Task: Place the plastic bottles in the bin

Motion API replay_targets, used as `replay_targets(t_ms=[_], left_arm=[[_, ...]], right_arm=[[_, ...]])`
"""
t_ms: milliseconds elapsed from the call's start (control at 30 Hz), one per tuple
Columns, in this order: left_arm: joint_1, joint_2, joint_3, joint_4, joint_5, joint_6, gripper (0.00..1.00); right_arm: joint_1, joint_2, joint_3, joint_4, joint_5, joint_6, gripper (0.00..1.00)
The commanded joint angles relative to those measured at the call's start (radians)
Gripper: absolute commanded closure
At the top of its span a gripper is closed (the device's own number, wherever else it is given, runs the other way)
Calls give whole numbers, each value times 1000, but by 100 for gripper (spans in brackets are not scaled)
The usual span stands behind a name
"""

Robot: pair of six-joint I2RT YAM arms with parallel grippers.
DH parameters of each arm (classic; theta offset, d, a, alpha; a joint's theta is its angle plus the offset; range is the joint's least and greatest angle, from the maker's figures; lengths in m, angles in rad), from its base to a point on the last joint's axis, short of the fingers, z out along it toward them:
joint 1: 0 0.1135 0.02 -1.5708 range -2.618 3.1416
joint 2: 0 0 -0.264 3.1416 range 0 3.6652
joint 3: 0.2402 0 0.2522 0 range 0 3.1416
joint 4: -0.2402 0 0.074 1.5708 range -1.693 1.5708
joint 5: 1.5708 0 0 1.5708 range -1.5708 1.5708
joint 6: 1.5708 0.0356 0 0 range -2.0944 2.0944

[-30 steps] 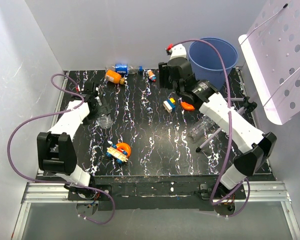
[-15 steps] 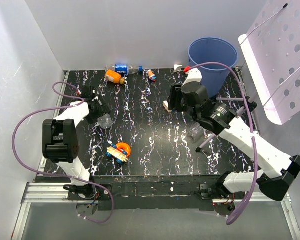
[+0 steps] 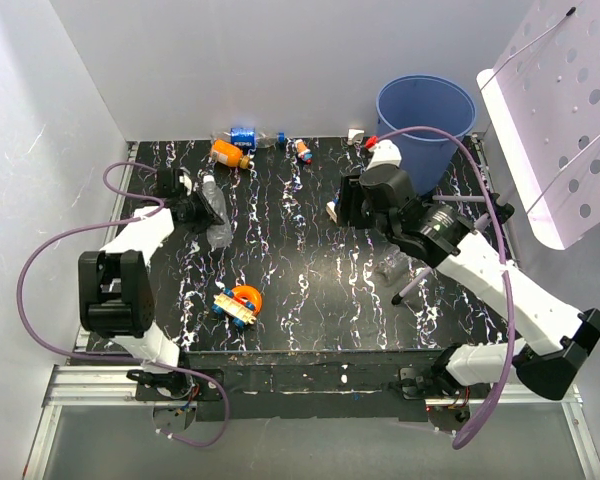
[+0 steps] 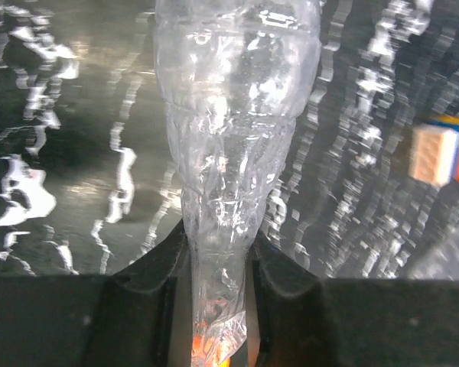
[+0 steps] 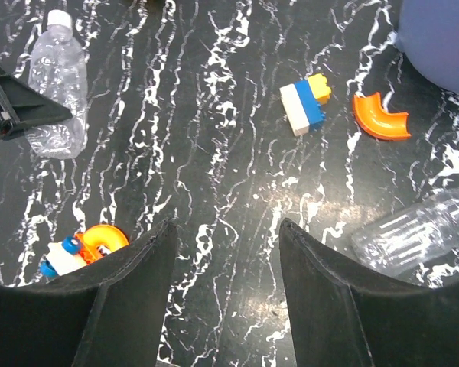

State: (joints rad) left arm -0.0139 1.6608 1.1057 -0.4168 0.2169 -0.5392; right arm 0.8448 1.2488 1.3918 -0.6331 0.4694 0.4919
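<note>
As the left end effector [image 3: 193, 207] has just closed from wide open onto a clear bottle [image 3: 216, 213], a first pick is in hand, with nothing binned yet.
Top view: the held bottle sits at 10 o'clock on the table [image 3: 310, 300], well apart from the bin [image 3: 426, 80] at 1 o'clock, whose visible inside shows no bottle; the right end effector [image 3: 342, 203] has swung from beside the bin toward centre. An orange bottle [image 3: 225, 152] and a blue-labelled bottle [image 3: 244, 137] lie at 11 o'clock. Left wrist: the fingers [image 4: 141, 287] pinch the bottle's body, so I judge it ready to lift and carry across. Right wrist: its jaws stand apart and empty above the table, with another clear bottle [image 5: 421, 229] lying at 3 o'clock near the bin.
</note>
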Motion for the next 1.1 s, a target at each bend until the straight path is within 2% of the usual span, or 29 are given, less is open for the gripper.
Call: replay_targets(t_ms=[0,133,233,333,433,600,967,1067], left_arm=[[2,-165,6,-8,289,50,100],[-41,-269,3,-1,522,59,100],[-122,-352,0,35,578,65,99],[-181,-383,25,49,619,53,99],[-227,-383,48,49,637,33,100],[-277,-412,63,64,630,9,100],[-301,-455,52,70,641,-8,100],[-302,-469,48,69,642,-8,100]], right_arm=[[4,37,125,15,-80,-29,37],[-6,83,214,18,-158,-20,37],[-56,127,274,32,-285,42,37],[-102,147,282,116,-411,105,37],[-142,182,288,196,-462,135,37],[-199,274,358,205,-604,229,37],[-207,432,440,245,-678,319,35],[-210,446,444,250,-664,333,38]])
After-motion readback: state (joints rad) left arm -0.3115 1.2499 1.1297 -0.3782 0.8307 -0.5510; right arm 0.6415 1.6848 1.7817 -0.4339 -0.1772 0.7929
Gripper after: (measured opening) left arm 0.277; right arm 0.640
